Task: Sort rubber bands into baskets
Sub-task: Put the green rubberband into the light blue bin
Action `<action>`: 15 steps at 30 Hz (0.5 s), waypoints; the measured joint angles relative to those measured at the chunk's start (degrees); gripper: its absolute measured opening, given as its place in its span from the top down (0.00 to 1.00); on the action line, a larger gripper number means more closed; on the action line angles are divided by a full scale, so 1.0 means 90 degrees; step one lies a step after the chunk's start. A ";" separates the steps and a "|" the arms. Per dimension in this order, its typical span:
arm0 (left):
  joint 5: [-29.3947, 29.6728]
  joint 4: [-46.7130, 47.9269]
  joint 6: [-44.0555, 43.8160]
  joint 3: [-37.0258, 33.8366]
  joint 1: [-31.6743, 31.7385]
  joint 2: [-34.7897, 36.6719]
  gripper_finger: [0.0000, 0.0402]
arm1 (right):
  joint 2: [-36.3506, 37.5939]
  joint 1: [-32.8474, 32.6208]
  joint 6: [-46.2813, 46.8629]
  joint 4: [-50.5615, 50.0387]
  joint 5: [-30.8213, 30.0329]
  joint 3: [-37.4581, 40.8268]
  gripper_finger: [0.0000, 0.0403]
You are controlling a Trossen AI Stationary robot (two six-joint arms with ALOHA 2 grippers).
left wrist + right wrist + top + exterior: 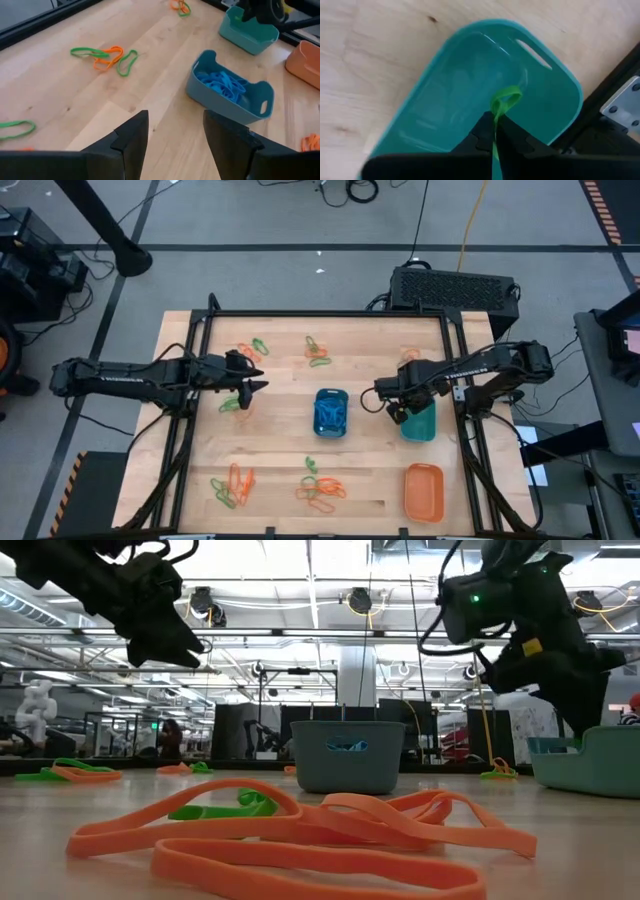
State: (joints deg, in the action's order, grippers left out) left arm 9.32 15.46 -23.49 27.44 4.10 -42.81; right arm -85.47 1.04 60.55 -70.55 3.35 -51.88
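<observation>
My right gripper (pixel 396 410) hangs over the teal basket (pixel 420 423), shut on a green rubber band (pixel 506 99). The blue basket (pixel 331 412) stands mid-table with blue bands (pixel 222 82) inside it. At the near right stands the orange basket (pixel 423 491). My left gripper (pixel 252 377) hovers open over the table's left part with nothing between its fingers. Green and orange rubber bands lie flat in clusters at the far left (pixel 253 348), far middle (pixel 318 352), near left (pixel 232 486) and near middle (pixel 320 486). My right gripper pinches a green rubber band (pixel 495 116) between its two fingertips (pixel 482 129), coming from above and pointing down. A small loop (pixel 507 95) of the band sticks out past the tips. The band is lifted clear, over the inside of the teal basket (pixel 470 85).
A black frame rail (pixel 330 314) borders the wooden table on its far and side edges. A green band (pixel 232 405) lies just below my left gripper. Bare wood lies between the blue basket and the left clusters.
</observation>
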 joint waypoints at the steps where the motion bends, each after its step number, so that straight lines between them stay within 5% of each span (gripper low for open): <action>1: 0.0000 -0.0020 -0.0012 0.0000 0.0022 0.0002 0.51 | 0.0000 0.0000 -0.0031 0.0007 -0.0002 0.0039 0.98; 15: -0.0044 -0.0016 -0.0189 0.0000 0.0174 0.0003 0.51 | 0.0000 0.0005 -0.0498 -0.0126 0.0131 0.0057 0.75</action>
State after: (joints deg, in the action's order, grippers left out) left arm 8.93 15.31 -25.19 27.44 5.67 -42.78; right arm -85.47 1.08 56.07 -71.68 4.53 -51.37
